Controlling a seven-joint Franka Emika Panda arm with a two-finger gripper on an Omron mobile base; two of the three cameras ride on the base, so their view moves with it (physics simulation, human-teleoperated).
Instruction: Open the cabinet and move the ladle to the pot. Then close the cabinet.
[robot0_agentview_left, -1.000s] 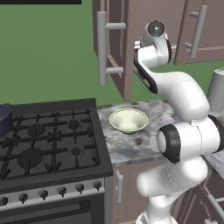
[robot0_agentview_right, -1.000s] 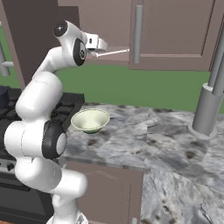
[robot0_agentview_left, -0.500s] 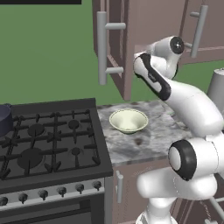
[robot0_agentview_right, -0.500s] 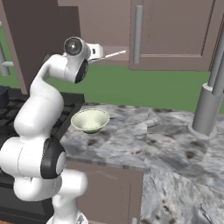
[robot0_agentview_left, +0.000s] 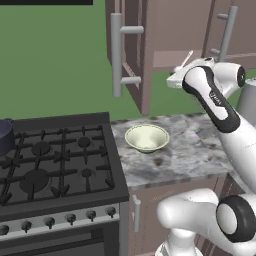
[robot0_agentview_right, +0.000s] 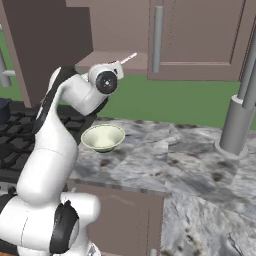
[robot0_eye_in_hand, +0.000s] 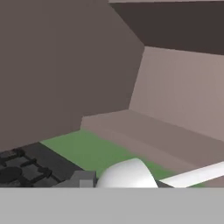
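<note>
Left base view: a tall mauve-brown wall cabinet (robot0_agentview_left: 150, 45) with framed panel doors and long vertical grey bar handles was recorded with its left door (robot0_agentview_left: 127, 50) swung open toward the camera, the bare lower shelf exposed. The white arm's two-finger gripper (robot0_agentview_left: 176, 77) was held just in front of that shelf, jaws closed on a slim silvery-white ladle (robot0_agentview_left: 184, 62), whose thin straight handle was seen slanting up and away from the hand. In the right base view the same ladle (robot0_agentview_right: 128, 58) was seen projecting from the gripper (robot0_agentview_right: 119, 66) toward the shelf edge. In the hand view the ladle's rounded pale scoop (robot0_eye_in_hand: 127, 175) was seen low in the frame, with the cabinet interior behind it. A dark blue-grey round metal pot (robot0_agentview_left: 4, 137) was noted at the far left edge, on the black gas stove (robot0_agentview_left: 55, 160). A pale cream bowl (robot0_agentview_left: 146, 137) was noted on the grey marbled counter (robot0_agentview_left: 185, 155), below the hand.
</note>
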